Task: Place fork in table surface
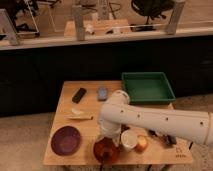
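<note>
Where the white robot arm [160, 120] bends down at the near edge of the light-brown wooden tabletop [90, 106], the gripper [107, 139] hangs just over a round brown bowl [106, 152] — open or closed, I cannot tell. The slim silver fork cannot be made out. Left sits a round purple plate [66, 140]; farther, a flat pale-yellow item [80, 117] — then a green rectangular tray [147, 88] far right.

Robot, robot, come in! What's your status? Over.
Gripper low over the brown bowl. Fork not in sight, maybe hidden by the arm. Cup and purple plate close by.
</note>
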Controlling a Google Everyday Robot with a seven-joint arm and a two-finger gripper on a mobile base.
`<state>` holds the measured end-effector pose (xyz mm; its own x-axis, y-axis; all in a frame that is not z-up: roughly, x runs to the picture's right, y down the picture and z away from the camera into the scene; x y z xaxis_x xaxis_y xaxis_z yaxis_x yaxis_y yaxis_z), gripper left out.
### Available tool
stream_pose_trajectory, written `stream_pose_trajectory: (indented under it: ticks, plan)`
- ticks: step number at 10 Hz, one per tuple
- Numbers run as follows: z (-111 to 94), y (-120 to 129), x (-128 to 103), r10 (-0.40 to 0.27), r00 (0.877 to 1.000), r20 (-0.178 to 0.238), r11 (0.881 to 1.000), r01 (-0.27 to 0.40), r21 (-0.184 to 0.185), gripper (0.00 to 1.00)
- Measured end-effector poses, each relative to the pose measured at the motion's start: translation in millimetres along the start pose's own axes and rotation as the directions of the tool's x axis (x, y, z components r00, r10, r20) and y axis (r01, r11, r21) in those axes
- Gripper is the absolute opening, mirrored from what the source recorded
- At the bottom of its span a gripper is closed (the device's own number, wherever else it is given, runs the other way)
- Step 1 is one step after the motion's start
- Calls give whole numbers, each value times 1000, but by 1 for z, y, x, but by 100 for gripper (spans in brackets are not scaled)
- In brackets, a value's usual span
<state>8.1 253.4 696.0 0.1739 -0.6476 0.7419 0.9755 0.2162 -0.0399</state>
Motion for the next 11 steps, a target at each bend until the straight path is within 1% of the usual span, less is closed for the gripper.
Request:
stream_pose_trajectory:
  ticks: [2, 4, 7, 8, 9, 10, 11]
  plan:
    - [3, 5, -3, -4, 1000, 0, 1000, 4, -16, 58]
    - [5, 12, -8, 1, 1000, 0, 999, -1, -43, 58]
    - [18, 23, -18, 5, 1000, 15, 997, -4, -75, 58]
    - [22, 26, -23, 6, 1000, 20, 997, -4, -80, 58]
    - [27, 29, -34, 3, 1000, 28, 997, -1, -78, 58]
    - [29, 28, -40, -2, 999, 32, 997, 4, -74, 58]
    - [31, 25, -44, -7, 999, 39, 998, 10, -66, 61]
